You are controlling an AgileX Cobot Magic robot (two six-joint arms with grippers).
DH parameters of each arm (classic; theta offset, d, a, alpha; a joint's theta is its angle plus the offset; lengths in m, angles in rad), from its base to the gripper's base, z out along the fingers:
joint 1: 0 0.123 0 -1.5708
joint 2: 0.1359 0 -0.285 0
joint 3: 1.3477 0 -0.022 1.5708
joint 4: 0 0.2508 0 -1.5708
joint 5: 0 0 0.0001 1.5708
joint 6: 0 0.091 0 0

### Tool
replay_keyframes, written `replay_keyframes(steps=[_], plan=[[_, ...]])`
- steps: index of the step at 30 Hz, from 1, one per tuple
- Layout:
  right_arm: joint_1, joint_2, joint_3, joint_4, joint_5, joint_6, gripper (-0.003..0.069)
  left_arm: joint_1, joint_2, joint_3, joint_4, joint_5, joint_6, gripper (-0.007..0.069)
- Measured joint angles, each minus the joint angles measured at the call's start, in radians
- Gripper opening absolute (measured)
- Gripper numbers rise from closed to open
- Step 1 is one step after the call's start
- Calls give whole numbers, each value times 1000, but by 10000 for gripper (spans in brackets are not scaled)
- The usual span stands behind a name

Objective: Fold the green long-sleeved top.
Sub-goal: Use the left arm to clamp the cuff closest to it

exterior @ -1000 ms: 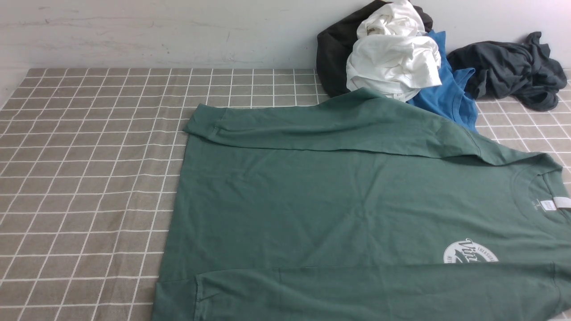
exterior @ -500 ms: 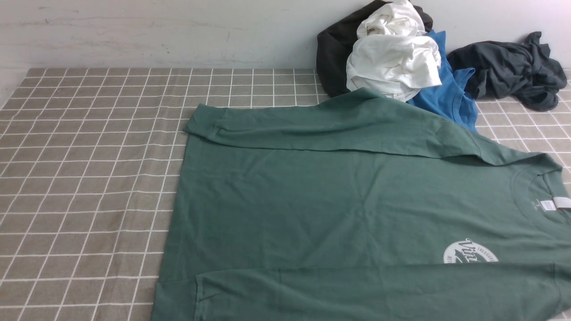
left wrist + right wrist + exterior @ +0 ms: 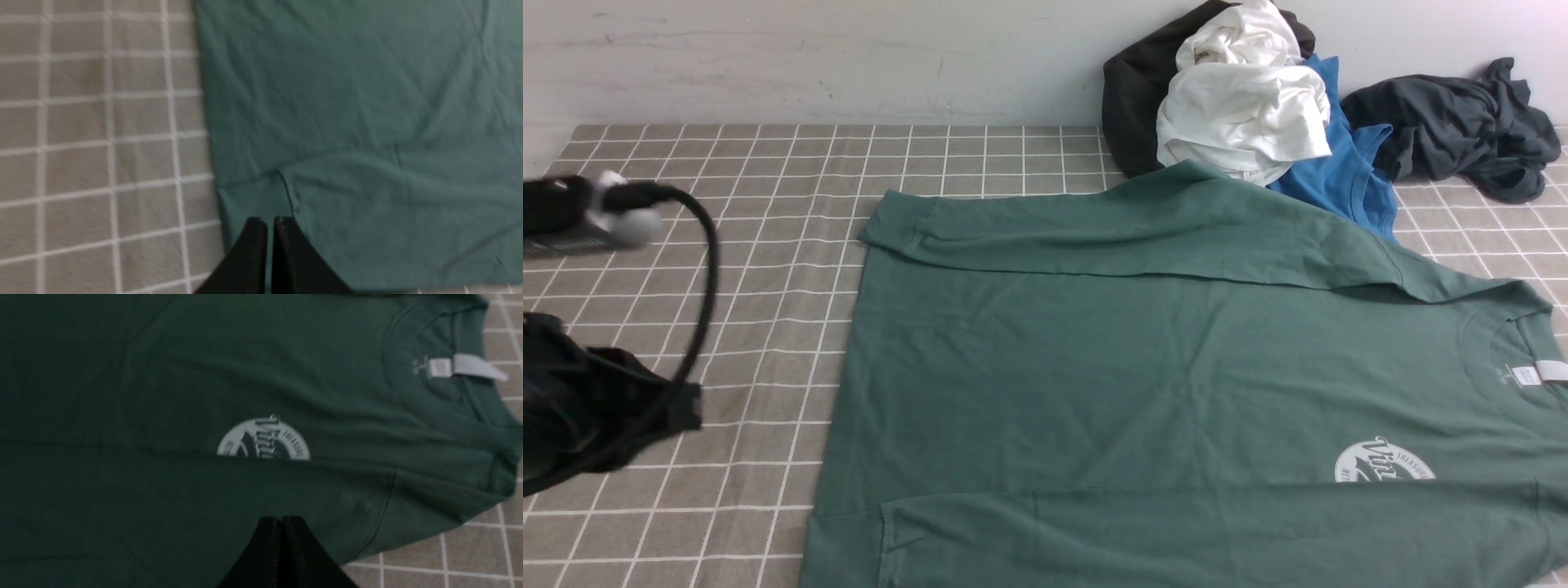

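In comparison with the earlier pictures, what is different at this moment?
The left arm has come into the front view from its left edge, out of sight before. The green top stays as it was, both sleeves folded inward. The clothes heaped behind it are unchanged too. Nothing visibly taken hold of or let go.

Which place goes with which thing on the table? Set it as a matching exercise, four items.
1. bright blue garment
2. green top's neck tag
3. left gripper
4. white garment

A. inside the collar
B. between the white and dark grey garments
C. above the table, holding nothing
D. against the black item by the wall

1-B, 2-A, 3-C, 4-D
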Motion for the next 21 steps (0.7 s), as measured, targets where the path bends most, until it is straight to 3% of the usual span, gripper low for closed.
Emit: replay_keyframes(steps=[2,6,10,11,12,16,21], plan=[[14,41,0,26,5,-40,-8,-9,54,0,-32,25,54,31],[83,152,0,94,-75,-137,-8,-137,232,-5,-53,24,115,115],[127,202,0,105,-132,-181,-8,-260,339,-15,66,-3,16,197],[143,220,0,107,-146,-193,-8,-296,381,-20,156,-28,-74,260],[145,221,0,108,-148,-194,-8,-299,385,-20,156,-33,-84,260],[168,230,0,111,-177,-199,-8,-327,477,-24,322,-132,-288,409],[168,231,-1,123,-194,-200,-8,-327,574,-25,397,-210,-411,442]])
